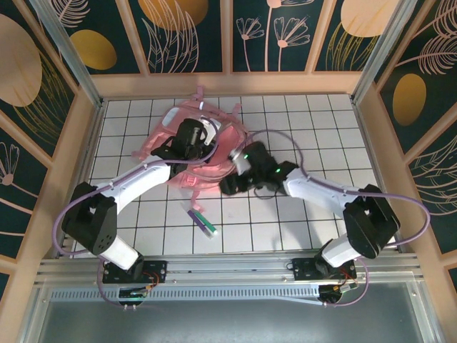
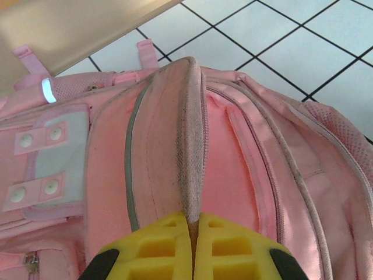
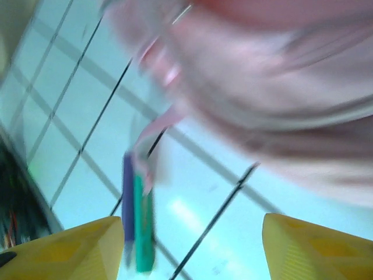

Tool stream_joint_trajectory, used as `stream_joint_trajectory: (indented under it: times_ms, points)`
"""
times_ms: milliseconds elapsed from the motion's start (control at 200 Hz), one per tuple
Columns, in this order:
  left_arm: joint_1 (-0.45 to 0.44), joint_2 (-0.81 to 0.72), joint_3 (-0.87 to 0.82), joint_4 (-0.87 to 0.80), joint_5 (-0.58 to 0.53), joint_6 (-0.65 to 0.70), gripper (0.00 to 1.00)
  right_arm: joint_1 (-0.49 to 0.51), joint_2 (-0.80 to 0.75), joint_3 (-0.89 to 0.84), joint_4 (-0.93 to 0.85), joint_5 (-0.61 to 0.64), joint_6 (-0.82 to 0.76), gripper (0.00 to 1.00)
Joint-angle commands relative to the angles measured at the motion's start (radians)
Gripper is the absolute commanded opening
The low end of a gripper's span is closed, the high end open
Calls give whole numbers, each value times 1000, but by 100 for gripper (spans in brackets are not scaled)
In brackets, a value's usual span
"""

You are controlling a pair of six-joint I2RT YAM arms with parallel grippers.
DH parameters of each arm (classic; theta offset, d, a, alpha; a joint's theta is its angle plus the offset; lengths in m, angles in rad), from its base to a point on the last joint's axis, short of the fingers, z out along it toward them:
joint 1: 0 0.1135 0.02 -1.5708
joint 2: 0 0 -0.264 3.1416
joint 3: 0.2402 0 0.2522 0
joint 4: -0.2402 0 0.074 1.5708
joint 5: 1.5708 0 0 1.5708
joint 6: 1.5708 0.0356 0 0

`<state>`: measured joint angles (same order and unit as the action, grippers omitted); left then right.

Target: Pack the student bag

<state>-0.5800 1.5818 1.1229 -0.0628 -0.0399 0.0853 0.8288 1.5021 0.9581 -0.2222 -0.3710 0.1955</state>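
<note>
The pink student bag [image 1: 207, 153] lies at the back middle of the tiled table. In the left wrist view its fabric [image 2: 233, 169] spreads wide, and my left gripper [image 2: 193, 233] is shut on a raised fold of it [image 2: 189, 134] beside a zipper. My right gripper [image 1: 230, 186] hovers just right of the bag's near edge, open with nothing between the yellow fingers [image 3: 70, 248]. In the right wrist view the bag [image 3: 262, 76] is blurred at the top. A purple pen [image 3: 128, 198] and a green pen [image 3: 143, 227] lie side by side on the tiles [image 1: 203, 223].
Wooden walls [image 1: 228, 83] and metal posts enclose the white tiled table [image 1: 285, 214]. Pink straps [image 1: 198, 94] trail from the bag's far end. The arms' cables loop over the tiles on both sides.
</note>
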Motion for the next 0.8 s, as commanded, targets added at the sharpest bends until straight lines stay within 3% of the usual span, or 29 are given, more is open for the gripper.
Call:
stream_joint_trajectory:
  times_ms: [0,310,791]
  points:
    - [21,16,49,67,31,-9,0,93,50,4,-1,67,-96,66]
    - [37,34,63,66,36,-8,0,264,288,146,-83,190,-170,65]
    - [44,14,57,67,38,-7,0,309,410,183,-137,372,-133,53]
